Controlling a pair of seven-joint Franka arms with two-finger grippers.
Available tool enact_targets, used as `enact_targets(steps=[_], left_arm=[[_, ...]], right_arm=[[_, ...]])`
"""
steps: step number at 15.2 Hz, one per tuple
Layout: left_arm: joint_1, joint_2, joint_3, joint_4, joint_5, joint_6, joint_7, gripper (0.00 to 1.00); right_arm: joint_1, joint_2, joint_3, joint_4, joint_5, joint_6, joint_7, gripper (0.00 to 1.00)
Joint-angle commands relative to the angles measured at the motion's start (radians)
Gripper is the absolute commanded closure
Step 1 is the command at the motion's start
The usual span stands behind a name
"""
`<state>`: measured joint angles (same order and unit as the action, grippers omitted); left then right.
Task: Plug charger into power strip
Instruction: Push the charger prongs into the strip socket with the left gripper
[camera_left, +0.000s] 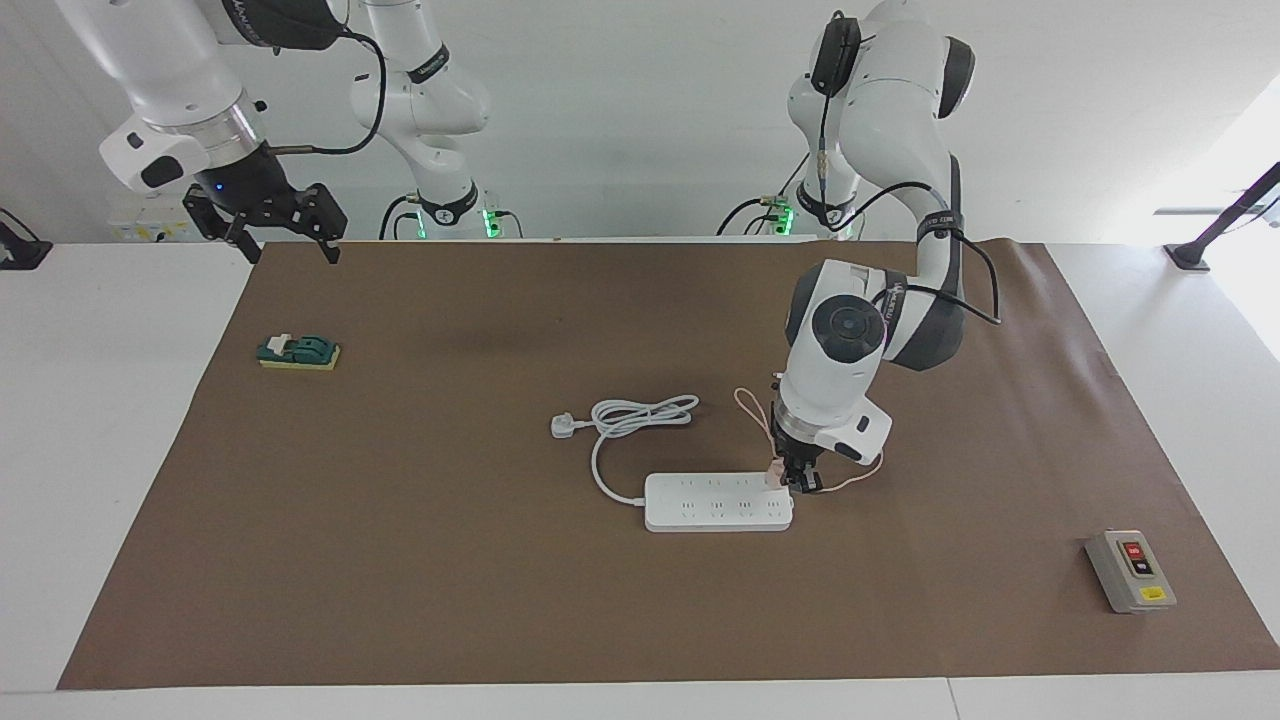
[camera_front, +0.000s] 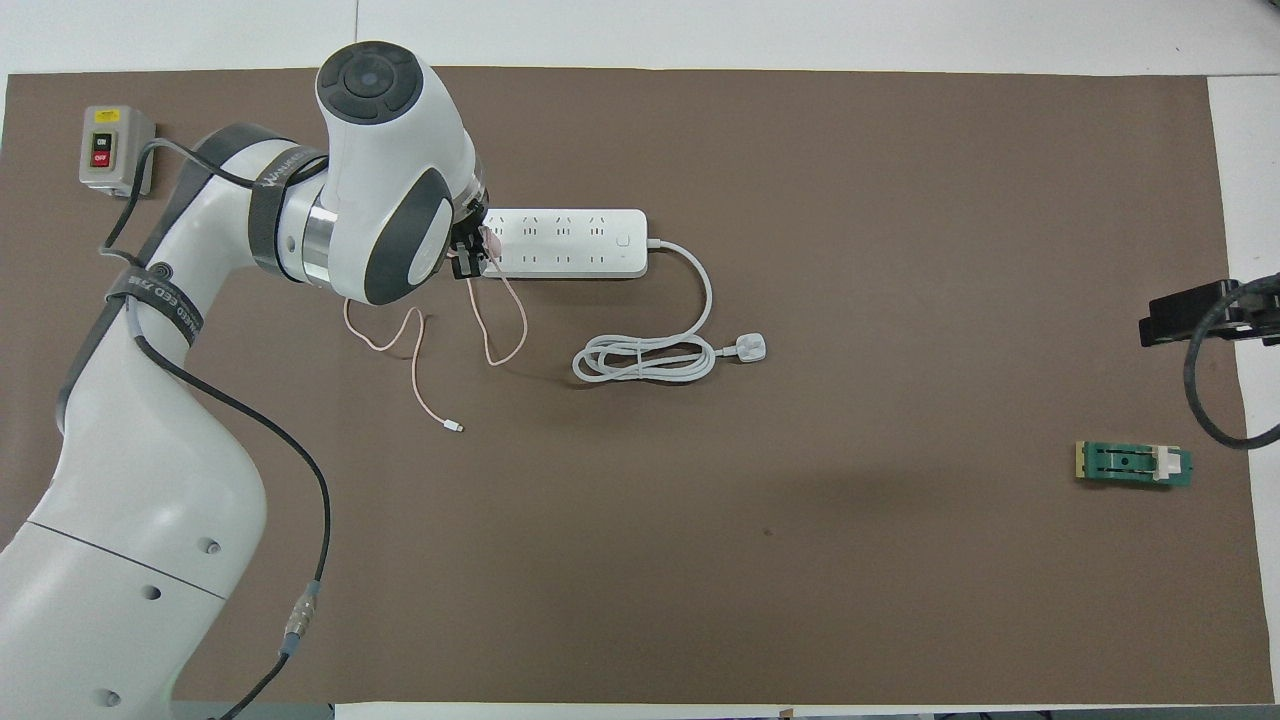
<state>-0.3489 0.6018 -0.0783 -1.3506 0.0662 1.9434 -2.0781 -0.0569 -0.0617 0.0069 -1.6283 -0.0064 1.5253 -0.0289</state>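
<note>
While left pincer (camera_left: 795, 478) grips one charger (camera_left: 775, 468) over one power strip (camera_left: 716, 503), right pincer (camera_left: 285, 243) waits released.

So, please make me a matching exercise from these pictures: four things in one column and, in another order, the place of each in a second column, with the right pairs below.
Things
1. charger
2. white plug
3. grey switch box
4. green block

Places
A. toward the right arm's end of the table, near the mat's edge
B. in the shut left hand, at the end of the power strip
C. toward the left arm's end, farther from the robots than the strip
D. beside its coiled cord, nearer to the robots than the strip

Pairs: 1-B, 2-D, 3-C, 4-A
</note>
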Motion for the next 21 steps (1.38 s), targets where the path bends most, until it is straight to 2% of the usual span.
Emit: enact_targets(steps=[1, 21], left_arm=[[-0.018, 0.016, 0.009, 0.025, 0.021, 0.002, -0.022, 1.0], [-0.036, 0.026, 0.008, 0.01, 0.043, 0.012, -0.027, 1.0]], right_arm=[[-0.02, -0.013, 0.008, -0.012, 0.022, -0.01, -0.011, 0.0], [-0.018, -0.016, 0.008, -0.018, 0.022, -0.014, -0.016, 0.0]])
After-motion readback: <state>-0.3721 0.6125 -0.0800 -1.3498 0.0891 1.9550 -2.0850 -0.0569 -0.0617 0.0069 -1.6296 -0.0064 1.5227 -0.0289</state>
